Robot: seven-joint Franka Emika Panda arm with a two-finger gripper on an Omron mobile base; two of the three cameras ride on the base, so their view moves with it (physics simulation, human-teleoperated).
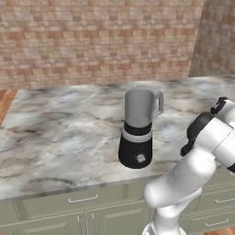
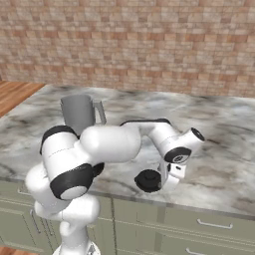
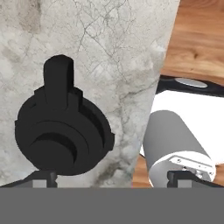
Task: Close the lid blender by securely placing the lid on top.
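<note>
The blender (image 1: 137, 131) stands upright on the marble counter (image 1: 59, 133), with a black base, a white button and an uncovered grey jar (image 1: 139, 107) whose handle points right. From the right base view the jar (image 2: 78, 113) shows behind my arm. The black lid (image 2: 147, 180) lies flat on the counter near its front edge, knob up. My gripper (image 2: 167, 183) hangs just right of the lid, pointing down, open and holding nothing. In the hand view the lid (image 3: 61, 135) lies close below, toward the left fingertip (image 3: 41, 176), with the gripper (image 3: 113, 177) spread wide.
A brick wall (image 1: 101, 41) backs the counter. Green drawers (image 2: 209, 226) run under the counter's front edge (image 2: 199, 206), which lies close to the lid. Wooden floor (image 3: 199, 39) shows past that edge in the hand view.
</note>
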